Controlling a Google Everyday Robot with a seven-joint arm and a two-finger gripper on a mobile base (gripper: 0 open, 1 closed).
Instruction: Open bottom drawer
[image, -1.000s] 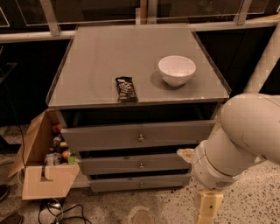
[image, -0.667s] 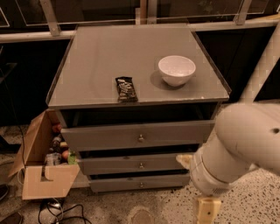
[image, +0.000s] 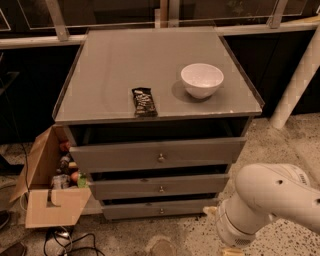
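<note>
The grey cabinet (image: 100, 75) has three drawer fronts, each with a small round metal knob. The bottom drawer (image: 135, 210) is the lowest and slimmest front, just above the floor, and its knob (image: 161, 210) sits at its centre. A dark gap shows above each front. My white arm (image: 270, 200) fills the lower right, to the right of the bottom drawer and apart from it. Only a yellowish tip of my gripper (image: 231, 251) shows at the bottom edge, below and right of the knob.
A white bowl (image: 202, 80) and a dark snack bar (image: 143, 102) lie on the cabinet top. An open cardboard box (image: 50, 205) with several small items stands against the cabinet's left side. Cables (image: 75, 240) lie on the speckled floor. A white post (image: 297, 80) stands at the right.
My arm has dropped lower in view, so the gripper now sits almost out of view at the bottom edge. The cabinet and drawers have not moved.
</note>
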